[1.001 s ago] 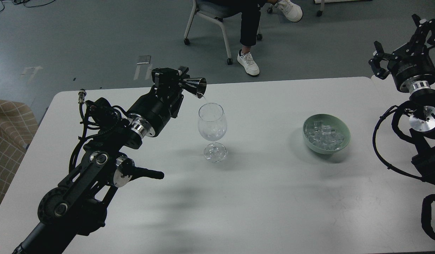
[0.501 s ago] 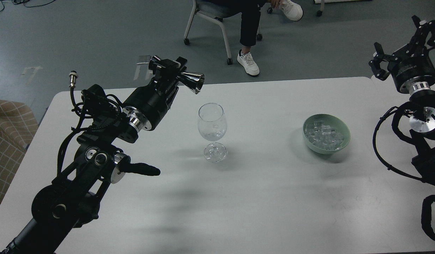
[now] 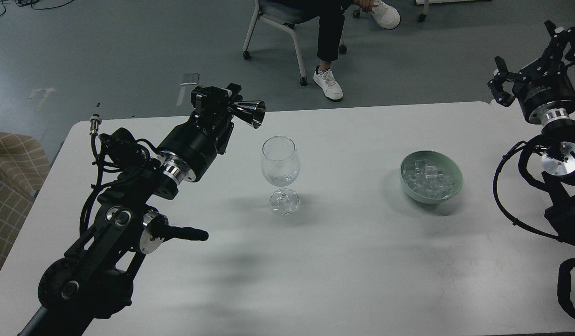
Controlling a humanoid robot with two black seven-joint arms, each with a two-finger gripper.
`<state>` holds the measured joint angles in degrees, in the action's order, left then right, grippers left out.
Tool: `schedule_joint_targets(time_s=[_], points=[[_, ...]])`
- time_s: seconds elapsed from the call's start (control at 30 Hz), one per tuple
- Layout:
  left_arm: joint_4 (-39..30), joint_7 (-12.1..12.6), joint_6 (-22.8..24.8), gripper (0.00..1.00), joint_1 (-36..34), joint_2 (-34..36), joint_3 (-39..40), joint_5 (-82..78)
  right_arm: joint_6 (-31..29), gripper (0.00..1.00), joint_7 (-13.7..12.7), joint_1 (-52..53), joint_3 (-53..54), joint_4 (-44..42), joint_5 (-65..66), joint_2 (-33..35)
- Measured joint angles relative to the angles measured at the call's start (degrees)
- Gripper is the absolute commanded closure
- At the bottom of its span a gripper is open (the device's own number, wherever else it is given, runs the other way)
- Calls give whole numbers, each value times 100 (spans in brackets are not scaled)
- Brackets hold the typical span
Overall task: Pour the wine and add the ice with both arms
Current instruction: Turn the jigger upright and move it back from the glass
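A clear stemmed wine glass [image 3: 280,168] stands upright mid-table with a little clear wine [image 3: 280,178] pooled in its bowl. My left gripper [image 3: 222,105] is shut on a shiny metal jigger [image 3: 248,113], held on its side up and to the left of the glass, its mouth facing right. No stream leaves it. A green bowl [image 3: 451,188] to the right holds a heap of clear ice [image 3: 428,177]. My right gripper [image 3: 532,60] is open and empty, raised at the far right, apart from the bowl.
The white table [image 3: 343,261] ends just behind the glass. A seated person's legs [image 3: 329,42] and a chair stand on the floor beyond it. A chequered seat [image 3: 10,182] is at the left edge.
Earlier the jigger was tipped over the glass, pouring a thin stream. My left gripper has since drawn back up and to the left with it, and the stream has stopped.
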<state>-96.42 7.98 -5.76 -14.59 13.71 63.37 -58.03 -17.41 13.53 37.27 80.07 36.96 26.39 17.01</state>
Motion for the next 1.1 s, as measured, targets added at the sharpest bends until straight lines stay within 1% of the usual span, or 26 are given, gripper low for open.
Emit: schedule_joint_targets(time_s=[0.03,0.1,0.3,0.37,0.47,0.6,0.7,0.77,0.83,0.93,1.03,1.1], points=[[-17,-82,6,100,114,-3,105,128,0,0,0,0,0,9,3,19],[-21,-145,14,100,282,-6,321,479,0,0,0,0,-1,13,6,46],[57,-175,58,100,439,31,1134,2838,12,0,0,-1,-42,21,7,54],[172,-186,192,100,460,34,1339,3399,15,0,0,-1,-54,22,7,48],[531,-203,598,100,536,19,1680,4162,18,0,0,-1,-65,26,7,18],[1290,-150,1152,100,575,-1,2191,5224,25,0,0,-22,-72,33,11,6],[2142,-26,1657,99,573,3,2420,5811,25,0,0,-64,-72,34,11,8],[2681,39,1975,96,532,6,2501,6063,25,0,0,-83,-72,33,10,31],[3167,53,2172,94,461,4,2534,6222,25,0,0,-116,-72,33,8,35],[3793,21,2308,92,230,-106,2551,6359,21,0,0,-176,-72,33,7,22],[4308,-19,2334,85,-71,-266,2550,6434,19,0,0,-200,-72,32,7,8],[4668,-87,2341,82,-281,-337,2550,6468,19,0,0,-202,-71,31,7,6]])
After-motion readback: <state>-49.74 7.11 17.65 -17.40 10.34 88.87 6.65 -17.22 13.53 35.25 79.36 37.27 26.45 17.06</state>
